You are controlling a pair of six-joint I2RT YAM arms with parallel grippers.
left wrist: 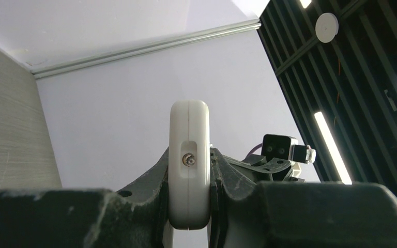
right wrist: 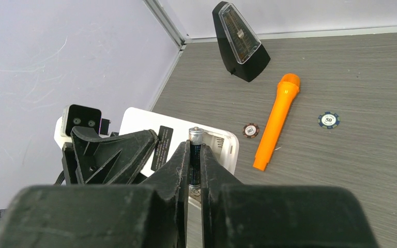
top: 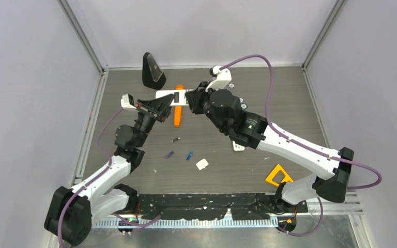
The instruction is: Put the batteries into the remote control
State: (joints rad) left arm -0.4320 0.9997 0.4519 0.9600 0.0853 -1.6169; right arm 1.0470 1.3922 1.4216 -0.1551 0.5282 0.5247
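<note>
My left gripper [top: 157, 103] is shut on the white remote control [top: 169, 95] and holds it above the table; its end shows between the fingers in the left wrist view [left wrist: 188, 155]. My right gripper [right wrist: 195, 150] is shut on a dark battery [right wrist: 196, 135], upright at the remote's open battery compartment [right wrist: 221, 143]. In the top view the right gripper [top: 193, 99] is at the remote's right end. Three loose batteries lie on the table: dark grey [top: 175, 139], purple [top: 169, 154] and blue [top: 189, 155].
A small white cover [top: 202, 164] lies near the loose batteries. An orange tube [top: 178, 108] lies under the remote. A black metronome [top: 152, 71] stands at the back left. Two poker chips [right wrist: 329, 120] lie by the tube. A yellow triangle [top: 278, 175] lies front right.
</note>
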